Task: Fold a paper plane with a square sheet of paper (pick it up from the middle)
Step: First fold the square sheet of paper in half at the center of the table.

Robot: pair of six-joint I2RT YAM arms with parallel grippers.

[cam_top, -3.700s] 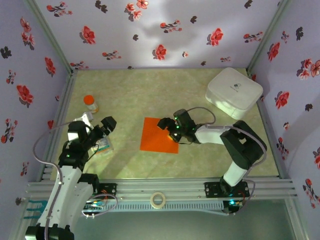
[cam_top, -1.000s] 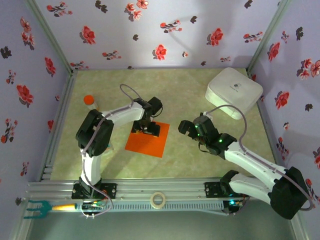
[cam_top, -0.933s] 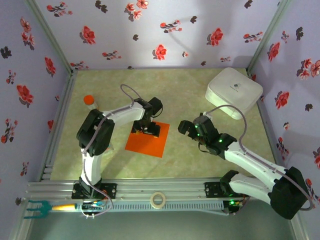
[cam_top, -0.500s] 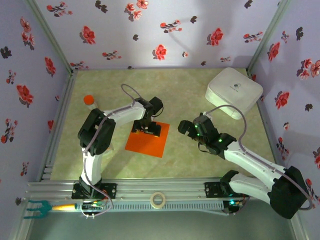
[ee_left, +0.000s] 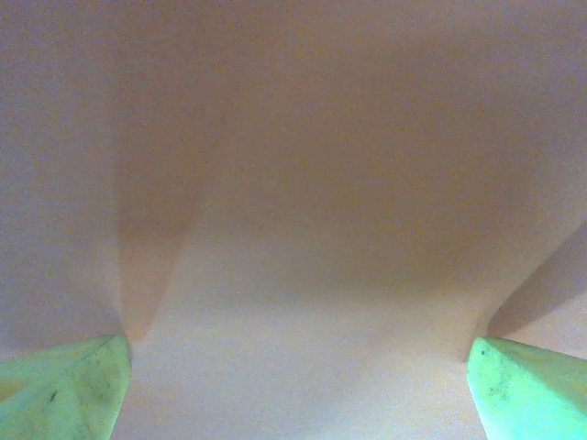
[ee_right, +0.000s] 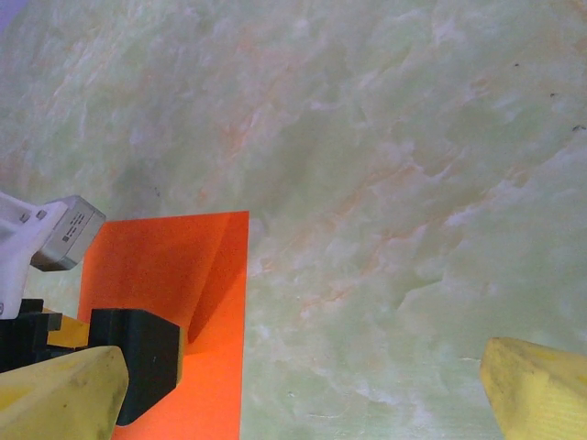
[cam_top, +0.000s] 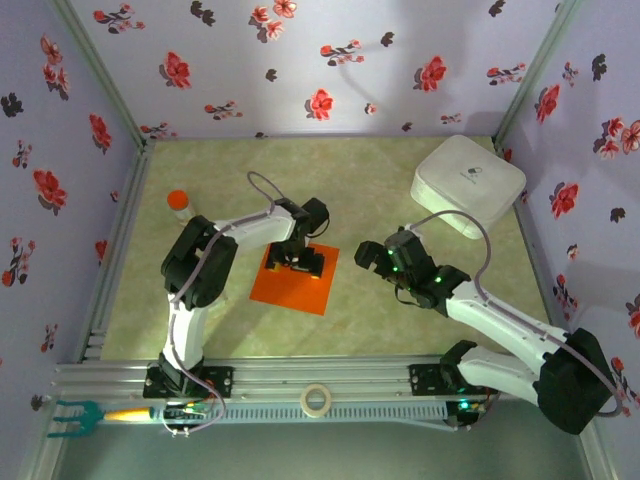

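Left arm's bent sharply at the elbow, left gripper (cam_top: 296,258) pointing down onto the middle of the square sheet of paper (cam_top: 295,287), fingers spread wide (paper fills its camera). The sheet sits mid-table (cam_top: 350,330). Right arm stretches low toward 10 o'clock, right gripper (cam_top: 372,258) spread too, near the sheet's 3 o'clock side.

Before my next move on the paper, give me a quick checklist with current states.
1. Left hand open: ok, fingers spread over the bright orange-red square paper sheet.
2. Left hand over the sheet's middle: ok.
3. Right hand open, off the sheet: ok, over bare table right of it.
4. Sheet flat: cannot tell; darker wedge beside the left hand may be shadow.
5. White rounded case clear of the sheet: ok.
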